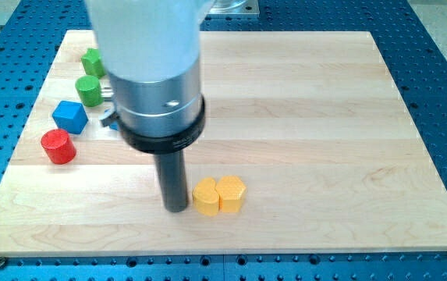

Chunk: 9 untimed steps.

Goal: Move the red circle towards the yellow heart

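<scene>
The red circle (58, 147) is a short red cylinder near the board's left edge. Two yellow blocks sit side by side low in the middle, touching: the left one (205, 197) and the right one (231, 193). The left one is the heart. My tip (177, 208) rests on the board just left of the left yellow block, almost touching it. The red circle lies far to the left of my tip and a little higher in the view.
A blue cube (69, 116) sits just above the red circle. A green cylinder (90, 90) and another green block (93, 61) stand above that, partly beside the arm's body. A small blue piece (108, 119) peeks out from behind the arm. The wooden board (324, 117) lies on a blue perforated table.
</scene>
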Each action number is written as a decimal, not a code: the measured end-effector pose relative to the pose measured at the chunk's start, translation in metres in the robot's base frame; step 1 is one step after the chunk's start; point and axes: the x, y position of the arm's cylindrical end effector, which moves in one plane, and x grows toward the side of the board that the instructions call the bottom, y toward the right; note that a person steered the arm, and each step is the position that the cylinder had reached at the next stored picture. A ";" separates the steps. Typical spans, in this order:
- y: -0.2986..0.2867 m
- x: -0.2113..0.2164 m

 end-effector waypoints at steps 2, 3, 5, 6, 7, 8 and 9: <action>0.036 -0.010; 0.053 -0.010; -0.122 0.002; -0.194 -0.063; -0.193 -0.096; -0.107 -0.086; -0.010 -0.053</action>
